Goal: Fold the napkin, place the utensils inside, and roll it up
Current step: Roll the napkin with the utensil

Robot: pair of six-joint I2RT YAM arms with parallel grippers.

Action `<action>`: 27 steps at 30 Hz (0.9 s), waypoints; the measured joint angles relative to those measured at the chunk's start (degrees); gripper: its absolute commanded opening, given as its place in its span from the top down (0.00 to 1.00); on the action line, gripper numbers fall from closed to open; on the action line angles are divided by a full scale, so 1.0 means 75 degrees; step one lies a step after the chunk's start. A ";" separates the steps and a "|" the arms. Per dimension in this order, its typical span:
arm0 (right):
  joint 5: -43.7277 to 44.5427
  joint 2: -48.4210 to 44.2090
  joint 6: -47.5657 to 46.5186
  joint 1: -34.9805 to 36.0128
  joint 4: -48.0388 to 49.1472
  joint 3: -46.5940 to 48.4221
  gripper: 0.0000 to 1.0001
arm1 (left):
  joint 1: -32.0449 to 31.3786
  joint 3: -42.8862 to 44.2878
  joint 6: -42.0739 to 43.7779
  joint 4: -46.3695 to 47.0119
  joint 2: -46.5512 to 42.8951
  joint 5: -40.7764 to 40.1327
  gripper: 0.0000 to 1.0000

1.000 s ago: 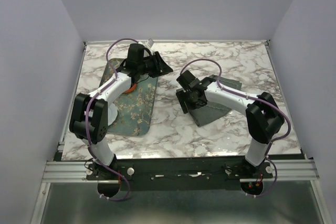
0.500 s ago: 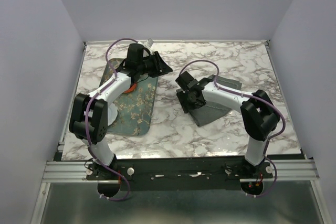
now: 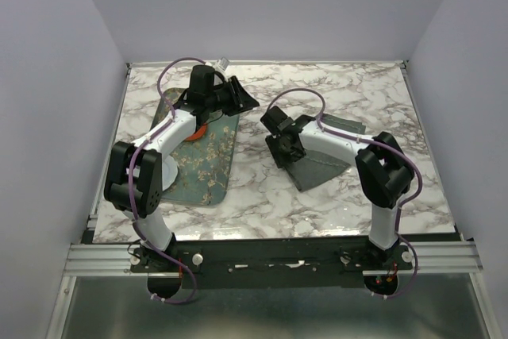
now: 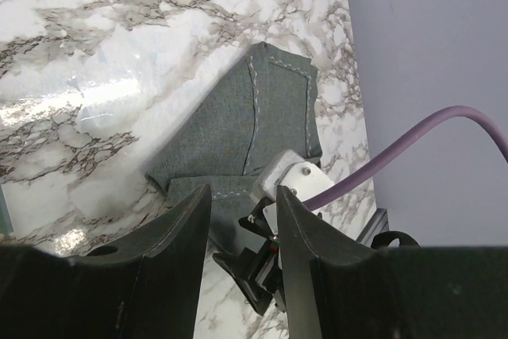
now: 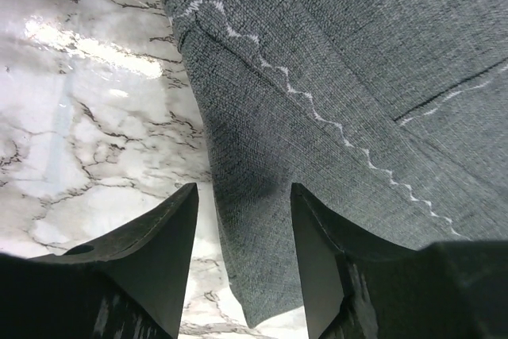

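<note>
Right hand (image 5: 242, 196), fingers spread, straddles the napkin's (image 5: 357, 77) nine-o'clock edge to pinch it for folding; left hand (image 4: 242, 204) hovers released.

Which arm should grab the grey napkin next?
The right one. The right hand hovers open just over the napkin edge, while the left hand is off above the green tray.

Marble-look table (image 3: 262, 188), green floral tray (image 3: 209, 176) on L, folded grey napkin (image 3: 319, 171) R of ctr
</note>
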 measured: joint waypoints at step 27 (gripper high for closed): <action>0.0554 0.0638 0.0035 0.0332 -0.0609 0.0592 0.57 | 0.0050 -0.0073 -0.0134 0.0172 -0.0003 0.0140 0.53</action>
